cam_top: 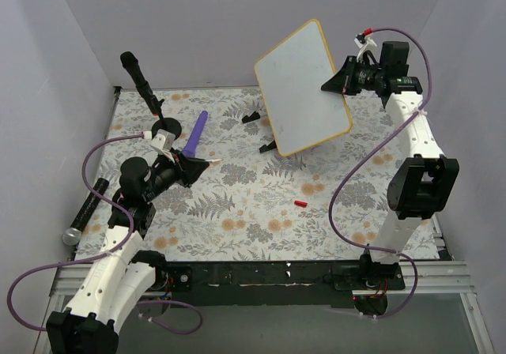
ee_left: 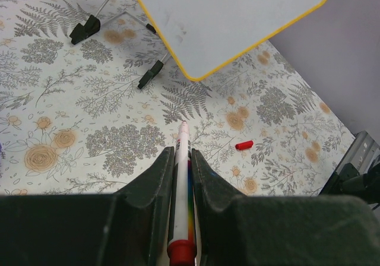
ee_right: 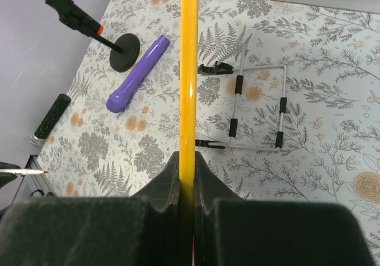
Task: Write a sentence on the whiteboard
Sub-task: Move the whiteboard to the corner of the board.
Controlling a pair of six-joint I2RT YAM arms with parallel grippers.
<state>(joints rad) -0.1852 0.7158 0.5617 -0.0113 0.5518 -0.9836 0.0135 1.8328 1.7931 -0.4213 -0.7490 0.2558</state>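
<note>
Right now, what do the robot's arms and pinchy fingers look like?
The left arm and right arm have smooth white shells with chunky black joints. A thin purple cable loops loosely along each one. The left gripper and right gripper are matte black, each with two wedge-shaped fingers tapering to narrow tips.

Whiteboard (cam_top: 304, 89): far right, raised over the table (cam_top: 237, 227), tilted, right edge clamped in the right gripper (cam_top: 330, 85).
Stand (ee_right: 237, 85): on the table beneath the whiteboard.
Cap (cam_top: 300, 203): right of centre, nearer than the stand.
Torch (cam_top: 198, 133): far left, just right of the microphone base (cam_top: 164, 125).
Cylinder (cam_top: 87, 208): left table edge.
Marker (ee_left: 181, 177): pinched in the left gripper (cam_top: 202, 163), tip pointing right.
</note>
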